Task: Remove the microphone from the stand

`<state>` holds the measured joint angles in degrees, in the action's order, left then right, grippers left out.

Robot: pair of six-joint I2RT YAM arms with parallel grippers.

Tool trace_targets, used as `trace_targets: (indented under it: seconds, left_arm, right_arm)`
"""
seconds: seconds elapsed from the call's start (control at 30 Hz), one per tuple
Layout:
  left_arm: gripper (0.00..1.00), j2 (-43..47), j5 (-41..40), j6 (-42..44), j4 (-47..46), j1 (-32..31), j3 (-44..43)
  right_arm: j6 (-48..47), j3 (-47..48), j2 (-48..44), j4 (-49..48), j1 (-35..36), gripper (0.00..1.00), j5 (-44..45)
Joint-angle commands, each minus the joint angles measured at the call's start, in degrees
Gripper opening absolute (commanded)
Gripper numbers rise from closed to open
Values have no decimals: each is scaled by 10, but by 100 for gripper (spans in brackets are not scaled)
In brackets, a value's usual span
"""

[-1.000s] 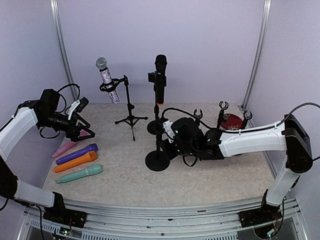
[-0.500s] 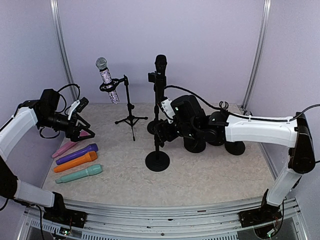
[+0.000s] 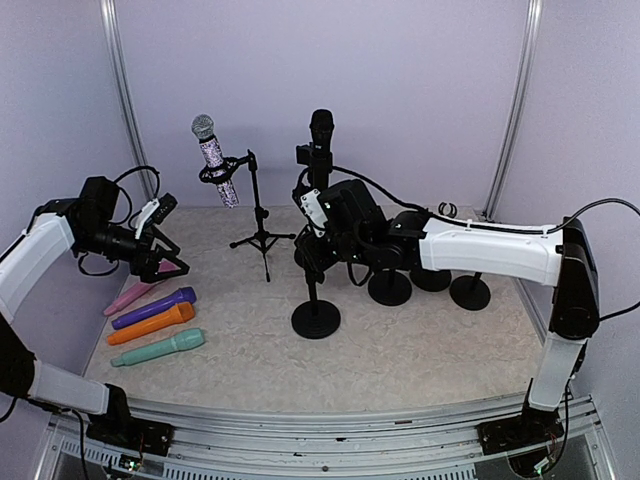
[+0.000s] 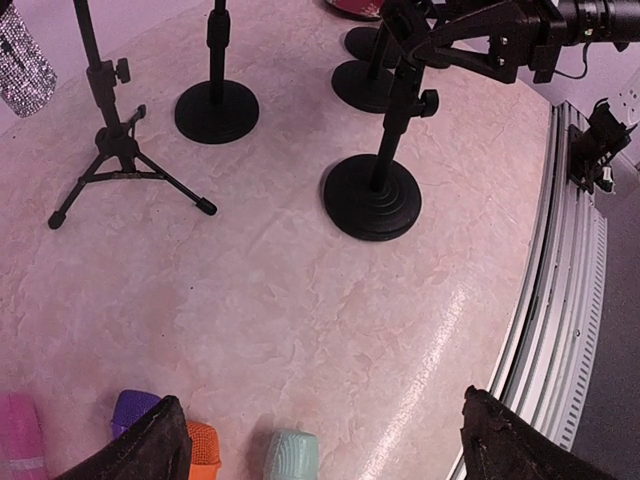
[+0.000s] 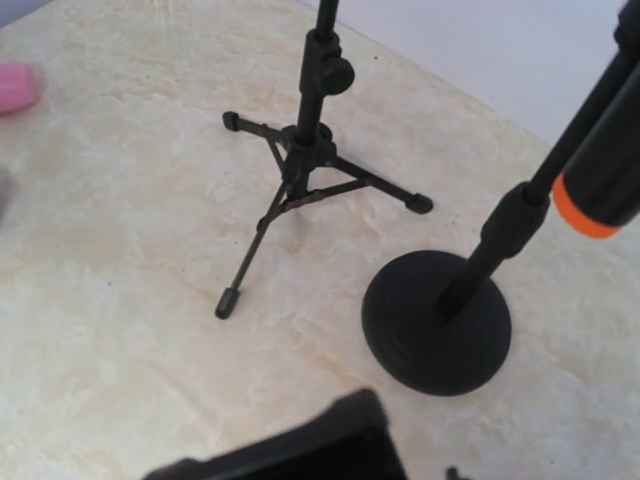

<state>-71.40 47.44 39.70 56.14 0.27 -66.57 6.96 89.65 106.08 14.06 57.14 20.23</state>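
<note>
The right gripper has risen and swung left to the pole just under the black mic, which sits clipped upright on its stand at top centre, so a grasp looks near; how its jaws stand I cannot tell. The left gripper waits at the left edge, jaws spread wide. The air above the mic is open, but the tripod stands near on its left.

place: robot lab test cell | evidence: plain lilac wall panels; aluminium corner posts; beige marbled worktop; slotted aluminium edge rail
</note>
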Motion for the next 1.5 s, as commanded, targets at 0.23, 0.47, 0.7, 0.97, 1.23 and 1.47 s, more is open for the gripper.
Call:
trace_targets:
  seconds: [0.23,0.47,0.7,0.97,1.23,1.47]
  left_arm:
    - [91,13,0,10,13,-3,-26]
    - [91,11,3,11,15,-4,-25]
    - [91,16,2,15,18,-4,-23]
    - [91,21,0,18,25,-4,-29]
    - [93,27,-8,22,29,-3,-33]
    - [93,21,-12,26,34,-4,-47]
  right_arm:
    - [-47,-95,-59,-46,-8,29,33]
    - [-50,-164,-153,-92,-8,79,7]
    - [-35,-170,-182,-95,-7,95,-7]
    - [-39,-112,-66,-69,-8,99,-9]
    - [-63,-76,-1,-85,-11,72,23]
    - [-80,-129,-5,-123,-44,44,35]
